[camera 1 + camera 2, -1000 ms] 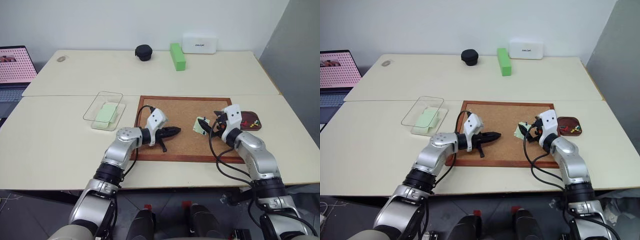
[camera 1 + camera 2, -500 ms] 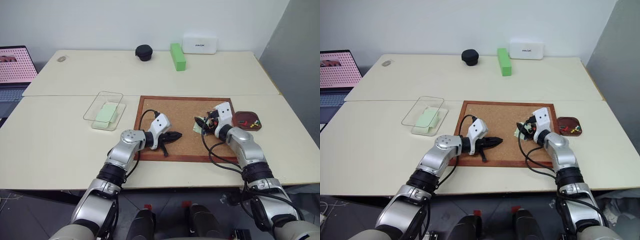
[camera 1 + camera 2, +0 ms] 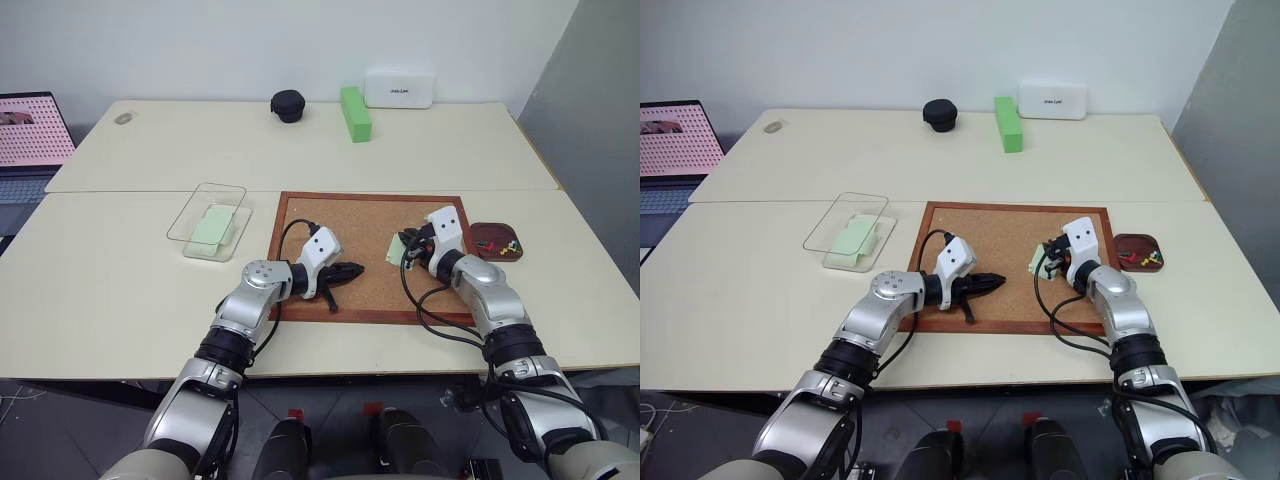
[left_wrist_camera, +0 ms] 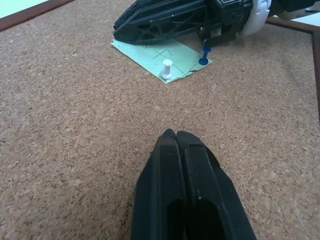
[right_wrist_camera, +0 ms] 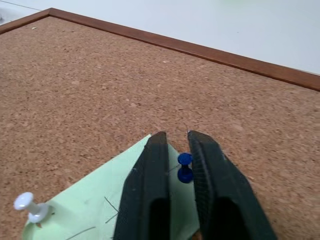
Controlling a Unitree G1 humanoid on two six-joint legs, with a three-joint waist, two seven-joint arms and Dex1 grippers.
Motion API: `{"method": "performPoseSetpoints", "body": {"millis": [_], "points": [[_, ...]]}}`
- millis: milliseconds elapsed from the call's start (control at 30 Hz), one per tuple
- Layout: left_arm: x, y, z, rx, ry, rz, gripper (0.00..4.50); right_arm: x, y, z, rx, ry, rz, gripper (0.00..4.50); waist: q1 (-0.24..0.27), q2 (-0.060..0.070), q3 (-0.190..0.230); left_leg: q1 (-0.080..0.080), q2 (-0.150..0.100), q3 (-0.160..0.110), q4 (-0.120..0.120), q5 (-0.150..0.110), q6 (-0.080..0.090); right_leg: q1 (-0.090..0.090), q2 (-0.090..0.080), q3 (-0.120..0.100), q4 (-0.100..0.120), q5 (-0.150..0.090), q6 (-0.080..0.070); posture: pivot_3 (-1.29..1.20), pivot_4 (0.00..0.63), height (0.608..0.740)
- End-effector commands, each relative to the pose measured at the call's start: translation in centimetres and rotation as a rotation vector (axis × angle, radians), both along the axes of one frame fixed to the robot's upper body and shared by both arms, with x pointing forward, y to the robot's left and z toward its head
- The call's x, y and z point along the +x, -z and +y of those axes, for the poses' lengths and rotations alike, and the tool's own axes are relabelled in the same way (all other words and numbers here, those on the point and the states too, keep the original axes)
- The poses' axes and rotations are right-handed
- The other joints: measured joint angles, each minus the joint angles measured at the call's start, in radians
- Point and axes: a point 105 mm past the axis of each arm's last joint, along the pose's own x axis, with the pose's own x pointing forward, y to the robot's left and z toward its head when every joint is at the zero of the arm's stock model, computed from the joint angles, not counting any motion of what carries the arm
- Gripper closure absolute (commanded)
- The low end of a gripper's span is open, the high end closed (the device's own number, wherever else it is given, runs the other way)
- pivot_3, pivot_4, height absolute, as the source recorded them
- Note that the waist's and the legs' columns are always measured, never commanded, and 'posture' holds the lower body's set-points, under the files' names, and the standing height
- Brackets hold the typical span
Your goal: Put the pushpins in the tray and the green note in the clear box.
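Cork board [image 3: 340, 225]: right gripper [image 5: 176, 165] closing on blue pushpin [image 5: 184, 168] pinning green note [image 4: 161, 55].

The white box [image 3: 399, 88] at the far edge of the table carries a short line of small dark lettering on its front, too small to make out. The laptop screen [image 3: 33, 128] at the far left shows a pink dotted pattern with a small picture at the top; no words on it can be read. The green note [image 4: 161, 58] pinned on the cork board has thin pen lines, crossed strokes like a grid or an X, but no letters or numbers that I can read. Nothing else on the table bears a readable label, brand or sign.
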Motion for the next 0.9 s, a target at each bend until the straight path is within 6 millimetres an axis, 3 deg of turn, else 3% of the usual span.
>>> {"method": "performPoseSetpoints", "body": {"millis": [33, 400, 700, 800, 900], "points": [[0.1, 0.2, 0.4, 0.017, -0.01, -0.013, 4.5, 0.4, -1.6, -0.1, 0.004, 0.006, -0.065, 4.45, 0.0, 0.0, 0.0, 0.0, 0.0, 0.0, 0.0, 0.0, 0.0, 0.0, 0.0, 0.0, 0.0, 0.0, 0.0, 0.0, 0.15, 0.74], [-0.1, 0.4, 0.3, -0.008, -0.013, 0.022, 4.5, -0.6, -5.1, -0.9, 0.001, 0.032, -0.194, 4.45, 0.001, 0.0, 0.0, -0.001, 0.0, 0.0, 0.0, 0.0, 0.0, 0.0, 0.0, 0.0, 0.0, 0.0, 0.0, 0.0, 0.15, 0.74], [0.0, 0.4, -0.1, -0.003, -0.006, 0.026, 4.5, -1.5, -6.0, -1.0, 0.007, 0.035, -0.229, 4.45, 0.0, 0.0, 0.0, 0.002, 0.0, 0.0, 0.0, 0.0, 0.0, 0.002, 0.0, 0.0, 0.0, -0.001, 0.001, 0.0, 0.15, 0.74], [0.0, 0.4, -0.1, -0.003, -0.003, 0.026, 4.5, -1.5, -6.2, -1.6, 0.01, 0.063, -0.236, 4.45, 0.0, 0.0, 0.0, 0.002, 0.0, 0.0, 0.0, 0.0, 0.0, 0.002, 0.0, 0.0, 0.0, -0.001, 0.001, 0.0, 0.15, 0.74], [-0.1, 0.5, -0.2, -0.004, 0.0, 0.026, 4.5, -1.3, -6.8, -5.0, -0.008, 0.216, -0.257, 4.45, 0.001, 0.0, 0.0, 0.002, 0.0, 0.0, 0.0, 0.0, 0.0, 0.003, 0.0, 0.0, 0.0, -0.001, 0.001, 0.0, 0.15, 0.74]]}}
